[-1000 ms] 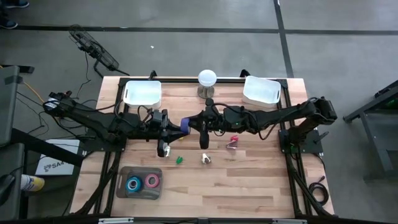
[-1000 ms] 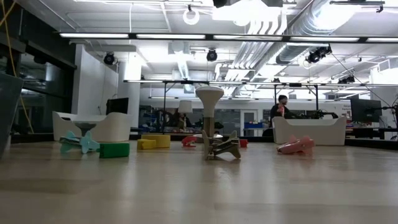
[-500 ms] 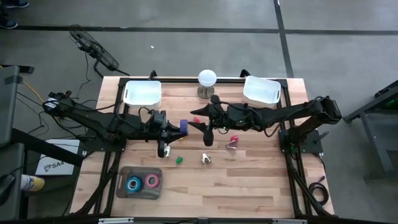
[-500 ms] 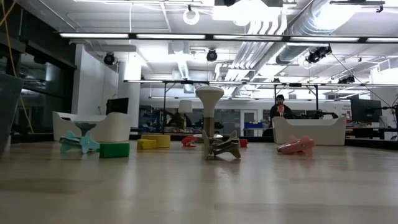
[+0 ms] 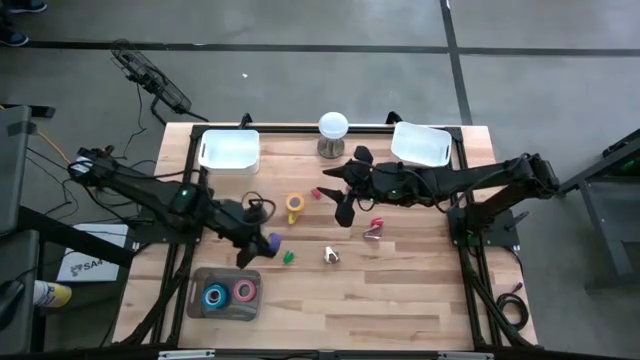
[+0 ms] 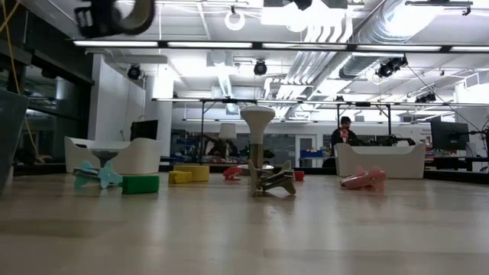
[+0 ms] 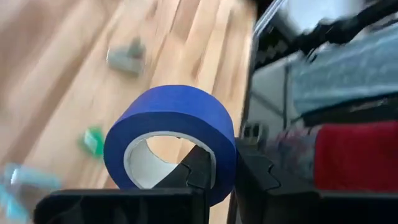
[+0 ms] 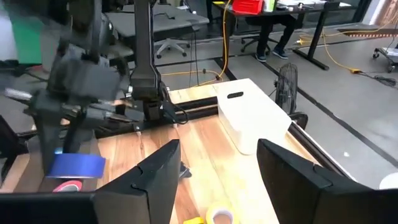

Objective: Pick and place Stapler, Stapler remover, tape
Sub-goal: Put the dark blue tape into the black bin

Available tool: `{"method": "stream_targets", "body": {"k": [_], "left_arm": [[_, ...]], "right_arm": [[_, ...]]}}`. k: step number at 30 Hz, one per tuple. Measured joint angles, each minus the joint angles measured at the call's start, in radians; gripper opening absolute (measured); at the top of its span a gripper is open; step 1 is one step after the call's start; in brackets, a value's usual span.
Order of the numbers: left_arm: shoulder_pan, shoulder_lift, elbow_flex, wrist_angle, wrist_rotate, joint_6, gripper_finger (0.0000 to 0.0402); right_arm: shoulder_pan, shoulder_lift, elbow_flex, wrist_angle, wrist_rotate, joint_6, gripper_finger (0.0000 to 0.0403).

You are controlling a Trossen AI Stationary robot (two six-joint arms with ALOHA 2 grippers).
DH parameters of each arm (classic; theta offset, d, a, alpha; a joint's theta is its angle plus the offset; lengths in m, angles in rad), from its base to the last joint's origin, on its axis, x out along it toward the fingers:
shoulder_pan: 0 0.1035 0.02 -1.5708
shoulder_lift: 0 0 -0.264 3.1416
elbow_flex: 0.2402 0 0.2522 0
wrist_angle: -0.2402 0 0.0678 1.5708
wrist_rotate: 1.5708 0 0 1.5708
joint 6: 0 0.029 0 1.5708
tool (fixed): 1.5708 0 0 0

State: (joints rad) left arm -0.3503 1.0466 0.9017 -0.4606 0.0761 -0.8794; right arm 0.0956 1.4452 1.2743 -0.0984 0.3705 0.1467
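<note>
Left end effector [image 5: 262,243] clamped on the blue tape roll [image 7: 172,140], fingers [image 7: 202,169] pinching the roll's wall, one inside the open centre, one outside. It hangs above the tabletop [image 5: 400,300]. Just below and to its left in the high view sits the grey tray [image 5: 226,277] with a blue roll [image 5: 215,296] and a pink roll [image 5: 244,292] inside. Green small block [image 5: 288,257] lies just right of this end effector on the tabletop. Yellow tape roll [image 5: 294,206] sits farther up, between the two arms.

Right end effector [image 5: 343,212] fingers apart, holding nothing, raised over the middle of the tabletop. Pink-red stapler remover [image 5: 376,227] lies just to its right, small silvery piece [image 5: 332,255] below it, a small red piece [image 5: 316,192] just to its lower left. White round-topped stand [image 5: 333,128] at the far edge above it, white bins [image 5: 229,150] and [image 5: 420,144] at the far corners. Right wrist view shows the open fingers [image 8: 149,177] with the left arm carrying the blue roll farther off.
</note>
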Motion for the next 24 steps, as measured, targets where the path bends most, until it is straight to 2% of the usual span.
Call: {"method": "stream_targets", "body": {"k": [5, 14, 24], "left_arm": [[-0.081, 0.026, 0.0, -0.096, 0.042, -0.088, 0.0037], [-0.259, 0.111, 0.001, -0.178, 0.017, -0.271, 0.0037], [-0.363, 0.255, 0.001, -0.186, 0.012, -0.315, 0.0037]], "right_arm": [[0.0, 0.001, 0.0, -0.023, -0.001, 0.011, 0.0204], [0.0, 0.002, 0.0, -0.035, 0.005, 0.013, 0.0204], [0.001, 0.002, 0.0, -0.04, 0.005, 0.013, 0.0204]]}}
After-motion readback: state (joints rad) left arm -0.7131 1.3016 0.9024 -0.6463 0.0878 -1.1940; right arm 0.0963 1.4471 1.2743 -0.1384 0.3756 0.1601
